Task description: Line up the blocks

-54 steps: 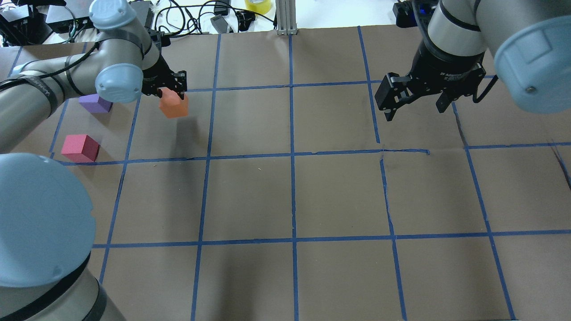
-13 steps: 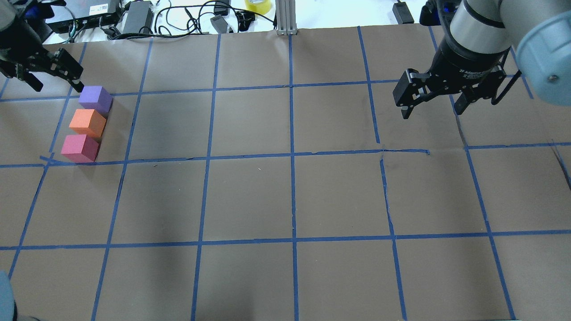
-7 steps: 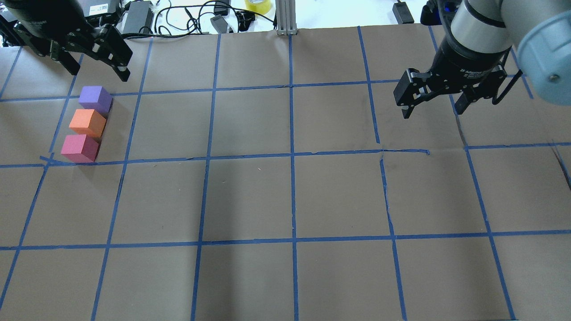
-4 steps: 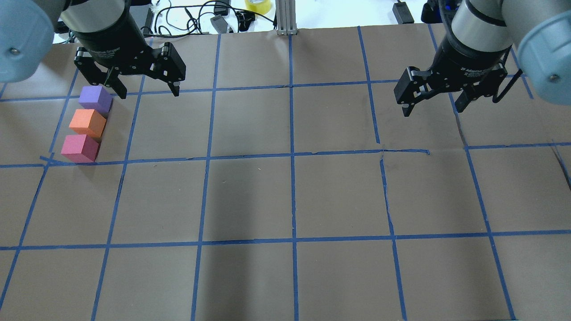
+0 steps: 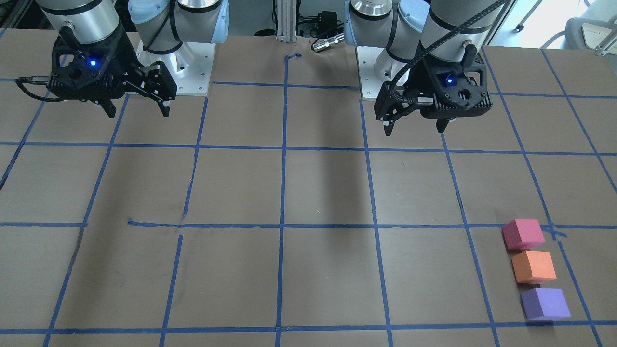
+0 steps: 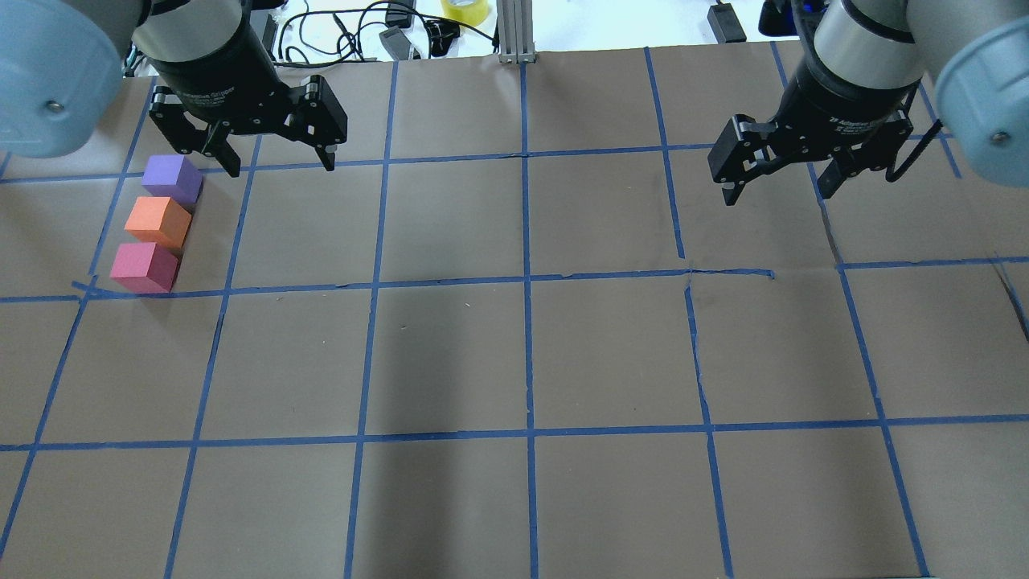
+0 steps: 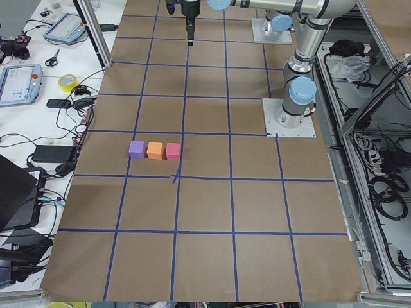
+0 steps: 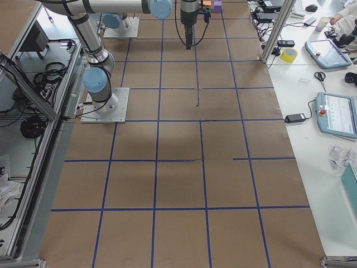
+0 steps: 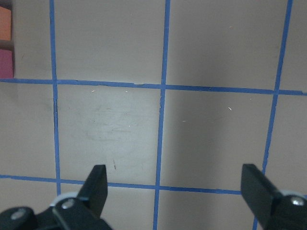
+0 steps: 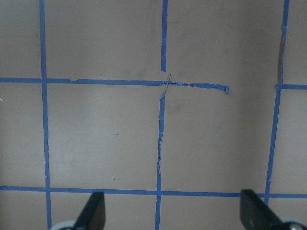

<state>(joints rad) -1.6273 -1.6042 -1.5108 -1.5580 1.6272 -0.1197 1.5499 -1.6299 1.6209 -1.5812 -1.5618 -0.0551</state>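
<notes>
The blocks [image 6: 157,222] are sitting in a row. The left end effector [image 6: 281,167] and right end effector [image 6: 777,195] are hanging wide open, empty.

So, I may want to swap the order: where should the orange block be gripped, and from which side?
Take the orange block from straight above, closing on its two free side faces, left and right in the overhead view. The purple block and pink block sit close against its other two faces, leaving fingers no room there. The open left pincer is nearest.
</notes>
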